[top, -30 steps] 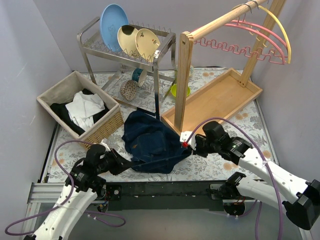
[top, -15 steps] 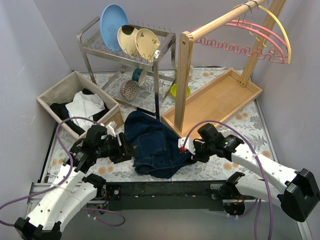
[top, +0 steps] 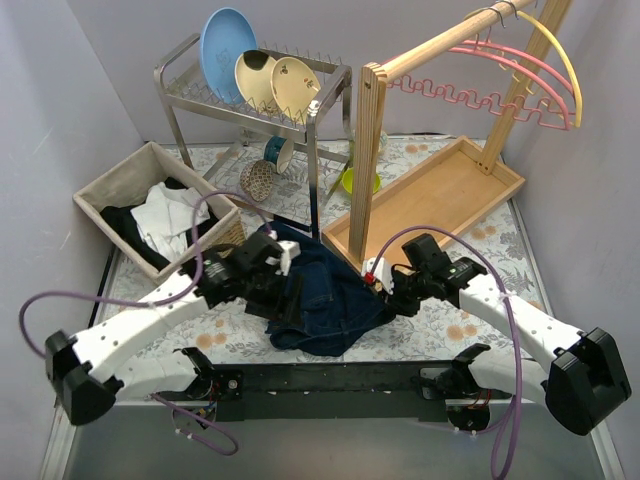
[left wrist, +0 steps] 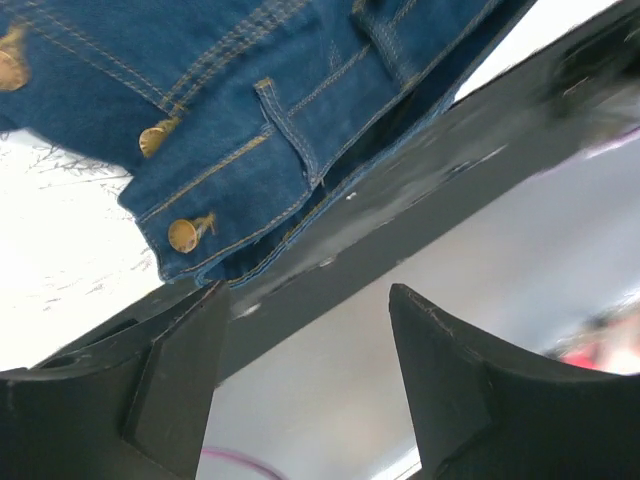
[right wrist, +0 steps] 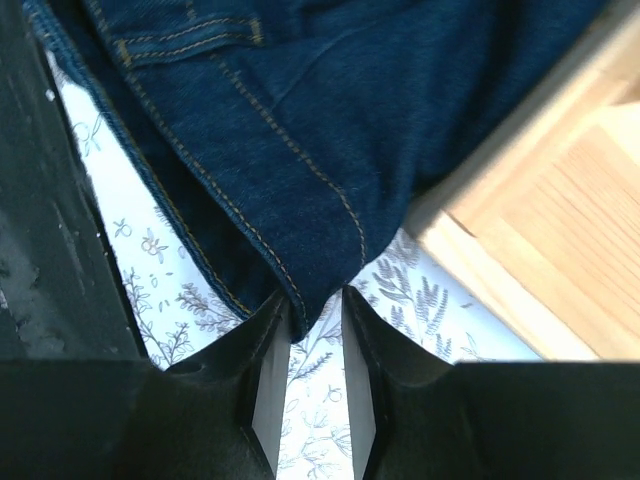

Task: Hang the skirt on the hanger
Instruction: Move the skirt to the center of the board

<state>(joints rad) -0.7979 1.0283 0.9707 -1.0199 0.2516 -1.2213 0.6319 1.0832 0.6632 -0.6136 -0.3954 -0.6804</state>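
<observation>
The dark denim skirt (top: pixel 325 290) lies crumpled on the flowered cloth in front of the wooden rack. Its brass-button waistband (left wrist: pixel 200 150) fills the top of the left wrist view. My left gripper (top: pixel 278 290) hovers over the skirt's left side; its jaws (left wrist: pixel 308 292) stand wide open with nothing between them. My right gripper (top: pixel 385 293) sits at the skirt's right edge, narrowly open (right wrist: pixel 315 300), with the stitched hem (right wrist: pixel 300 270) dipping between its fingertips. Pink and yellow hangers (top: pixel 520 70) hang on the rack's rail at the back right.
The rack's wooden post (top: pixel 366 160) and tray base (top: pixel 440 200) stand just behind the skirt. A metal dish rack (top: pixel 250 100) with plates is at the back. A wicker basket (top: pixel 215 250) of clothes sits left. The black rail (top: pixel 330 380) runs along the near edge.
Both grippers have opened and let go of the skirt. My left arm swung up and right over the skirt, which bunched toward the right. My right gripper shifted slightly.
</observation>
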